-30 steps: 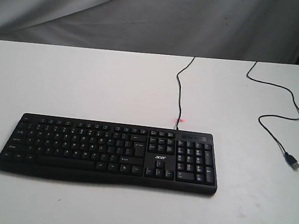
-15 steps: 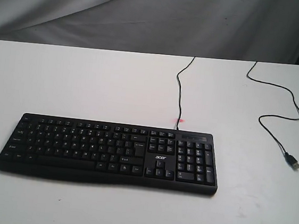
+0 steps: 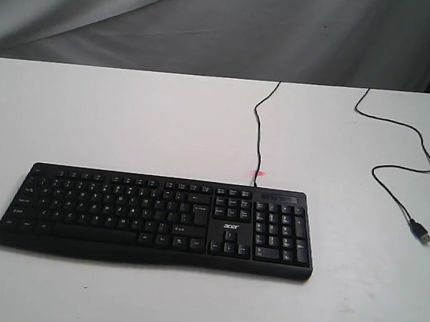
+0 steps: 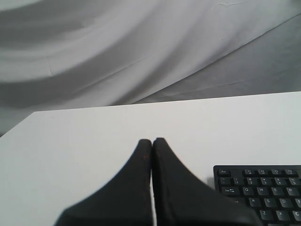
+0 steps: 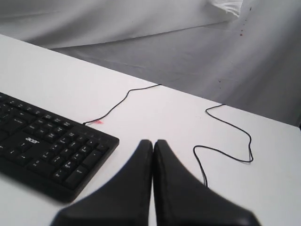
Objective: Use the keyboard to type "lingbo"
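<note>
The long black keyboard (image 3: 155,218) with white legends and an "acer" logo lies flat on the white table (image 3: 128,113), number pad to the right. Neither arm shows in the exterior view. In the left wrist view my left gripper (image 4: 152,140) is shut and empty, above bare table off the keyboard's (image 4: 263,190) Esc-key end. In the right wrist view my right gripper (image 5: 153,142) is shut with nothing in it, hovering beside the keyboard's (image 5: 47,146) number-pad end.
The keyboard's thin black cable (image 3: 258,127) runs back off the table, returns and loops to a loose USB plug (image 3: 423,231) at the right. A small red mark (image 3: 257,173) sits behind the keyboard. Grey cloth (image 3: 214,22) hangs behind the table.
</note>
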`<state>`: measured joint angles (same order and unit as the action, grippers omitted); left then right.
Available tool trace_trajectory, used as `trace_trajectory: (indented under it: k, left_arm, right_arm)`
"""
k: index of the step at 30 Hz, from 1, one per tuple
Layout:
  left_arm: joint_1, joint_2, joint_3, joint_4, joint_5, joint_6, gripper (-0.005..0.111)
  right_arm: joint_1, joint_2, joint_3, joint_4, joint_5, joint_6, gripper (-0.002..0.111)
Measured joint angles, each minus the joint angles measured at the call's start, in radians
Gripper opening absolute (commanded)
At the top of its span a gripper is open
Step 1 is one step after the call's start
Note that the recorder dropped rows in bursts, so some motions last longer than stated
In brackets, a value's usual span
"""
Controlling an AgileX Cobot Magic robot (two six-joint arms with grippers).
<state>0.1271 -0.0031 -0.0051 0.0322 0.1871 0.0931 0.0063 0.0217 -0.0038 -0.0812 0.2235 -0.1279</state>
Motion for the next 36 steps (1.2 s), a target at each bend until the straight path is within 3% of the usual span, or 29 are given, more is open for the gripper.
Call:
trace_trajectory:
  k: [36]
  left_arm:
    - [0.0,0.0,0.0,0.0,0.0,0.0,0.001]
  right_arm:
    - [0.0,0.0,0.0,-0.002,0.039,0.0,0.0]
